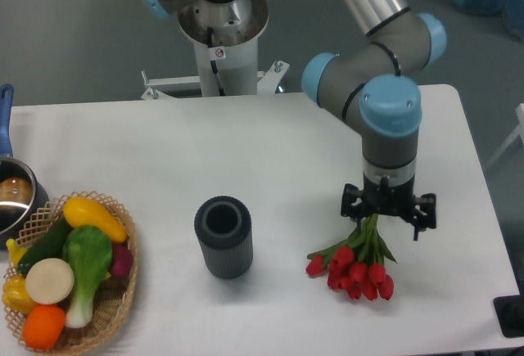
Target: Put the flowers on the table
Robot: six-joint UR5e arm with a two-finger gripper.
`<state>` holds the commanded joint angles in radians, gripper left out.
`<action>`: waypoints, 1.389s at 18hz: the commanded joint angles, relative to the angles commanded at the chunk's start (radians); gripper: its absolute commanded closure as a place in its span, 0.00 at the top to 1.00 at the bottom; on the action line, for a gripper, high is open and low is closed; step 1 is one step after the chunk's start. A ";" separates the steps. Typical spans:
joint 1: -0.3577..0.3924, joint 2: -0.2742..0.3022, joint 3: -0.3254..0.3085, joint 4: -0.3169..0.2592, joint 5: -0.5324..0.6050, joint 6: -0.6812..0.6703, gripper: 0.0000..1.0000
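The flowers [354, 270], a bunch of red tulip buds with green stems, lie at the front right of the white table [270, 143]. The buds point toward the table's front edge and lie at or just above the surface. My gripper [378, 218] points down at a slight tilt and is wide open, well above the green stems.
A dark grey ribbed cylinder vase [223, 236] stands upright left of the flowers. A wicker basket [115, 311] with several vegetables sits at the front left corner. A pot with a blue handle [12, 192] is at the left edge. The robot base [221, 29] stands behind the table.
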<state>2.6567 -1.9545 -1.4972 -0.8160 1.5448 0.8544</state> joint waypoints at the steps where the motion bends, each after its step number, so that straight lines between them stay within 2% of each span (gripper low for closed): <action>1: 0.008 0.009 -0.002 -0.006 -0.020 0.009 1.00; 2: 0.019 0.012 -0.006 -0.020 -0.044 0.041 1.00; 5: 0.071 0.066 -0.020 -0.112 -0.069 0.239 1.00; 10: 0.161 0.147 -0.028 -0.302 -0.071 0.515 1.00; 13: 0.225 0.201 -0.050 -0.370 -0.071 0.694 1.00; 16: 0.288 0.247 -0.072 -0.409 -0.104 0.807 1.00; 18: 0.315 0.258 -0.072 -0.431 -0.140 0.830 1.00; 25: 0.315 0.259 -0.072 -0.431 -0.140 0.828 1.00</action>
<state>2.9713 -1.6950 -1.5693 -1.2471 1.4051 1.6828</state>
